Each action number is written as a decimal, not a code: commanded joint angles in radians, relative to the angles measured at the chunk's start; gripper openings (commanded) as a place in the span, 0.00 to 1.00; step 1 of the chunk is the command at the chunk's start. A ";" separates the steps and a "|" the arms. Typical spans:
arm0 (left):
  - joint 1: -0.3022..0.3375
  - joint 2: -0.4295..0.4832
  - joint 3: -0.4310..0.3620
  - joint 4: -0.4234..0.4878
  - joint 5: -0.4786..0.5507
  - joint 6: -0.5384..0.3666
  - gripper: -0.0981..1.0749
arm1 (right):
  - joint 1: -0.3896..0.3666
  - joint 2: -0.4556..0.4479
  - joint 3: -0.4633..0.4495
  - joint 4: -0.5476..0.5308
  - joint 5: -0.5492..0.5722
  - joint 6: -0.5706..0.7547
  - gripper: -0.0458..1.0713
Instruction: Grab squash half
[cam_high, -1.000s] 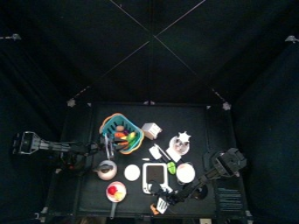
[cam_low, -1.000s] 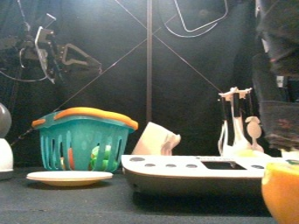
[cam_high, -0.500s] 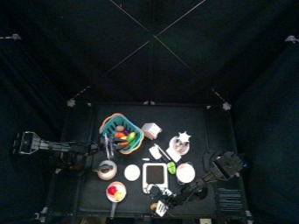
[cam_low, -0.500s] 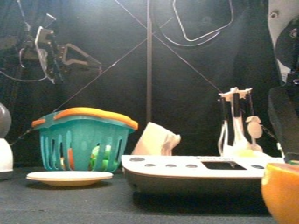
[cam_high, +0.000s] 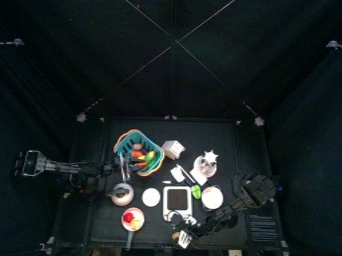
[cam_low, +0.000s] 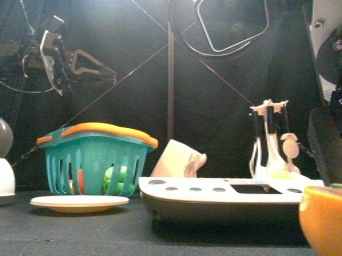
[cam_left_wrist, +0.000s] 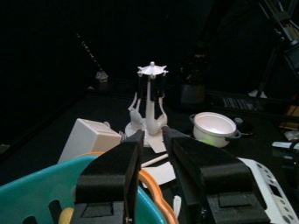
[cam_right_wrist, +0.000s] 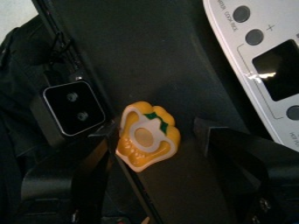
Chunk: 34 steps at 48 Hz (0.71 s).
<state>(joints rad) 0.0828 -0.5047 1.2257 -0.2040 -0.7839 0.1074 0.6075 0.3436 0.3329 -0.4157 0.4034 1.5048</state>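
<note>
Squash half, a small yellow cut piece with a pale round centre and green flecks (cam_right_wrist: 145, 136), lies flat on the black table (cam_right_wrist: 176, 66) between my right pincer's (cam_right_wrist: 158, 150) fingers, which stand wide apart and touch nothing yet; I should sink straight down, keep it centred, and close gently on its lobed rim, clear of the white scale with grey buttons (cam_right_wrist: 263, 52) nearby; my left pincer (cam_left_wrist: 152, 166) rests above the teal plastic basket (cam_left_wrist: 70, 188), fingers nearly together; black curtains pen the crowded little table.
</note>
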 joint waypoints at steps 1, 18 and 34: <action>0.000 -0.002 -0.011 -0.002 -0.003 0.000 0.66 | 0.002 -0.008 -0.005 0.000 0.005 0.002 0.77; -0.002 -0.002 -0.011 -0.002 -0.003 0.000 0.66 | -0.005 -0.048 -0.026 -0.038 0.120 0.000 0.51; 0.000 -0.002 -0.011 -0.002 0.003 0.000 0.66 | -0.026 -0.130 -0.018 -0.178 0.126 0.000 0.50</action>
<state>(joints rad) 0.0828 -0.5062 1.2257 -0.2040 -0.7777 0.1074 0.5875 0.2577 0.3221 -0.5875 0.5308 1.5064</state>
